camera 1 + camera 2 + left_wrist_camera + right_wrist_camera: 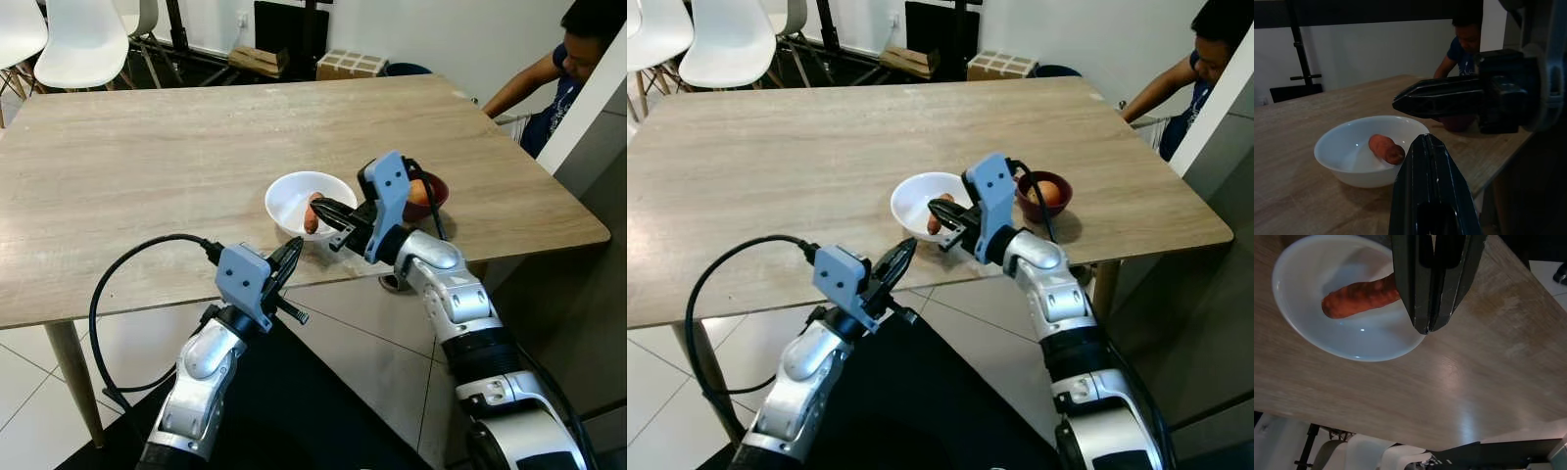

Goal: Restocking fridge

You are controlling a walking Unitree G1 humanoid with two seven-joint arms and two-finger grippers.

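So there's a white bowl (pixel 299 201) sitting near the front edge of a big wooden table (pixel 147 157), and inside it lies a sweet potato (pixel 313 212), orange-brown and on its side, resting on the bowl's bottom toward the robot's right. The right gripper (pixel 326 211) hovers right over the bowl's rim at about 3 o'clock from the bowl's centre, fingers pressed together with nothing between them; in the right wrist view the tips sit just above the near rim and one end of the sweet potato disappears behind them, so the two are very close, but contact can't be made out. The left gripper (pixel 291 257) hangs at the table's front edge, roughly 6 o'clock from the bowl, a bit higher than the tabletop, and its fingers are also pressed together and holding nothing; it points toward the bowl, well short of it. Just beyond the right gripper, at about 3 o'clock from the white bowl, there's a small dark red bowl (pixel 434 195) with something orange in it. A person (pixel 558 69) in a blue shirt leans in at the table's far right corner, and white chairs (pixel 73 39) stand past the far side.
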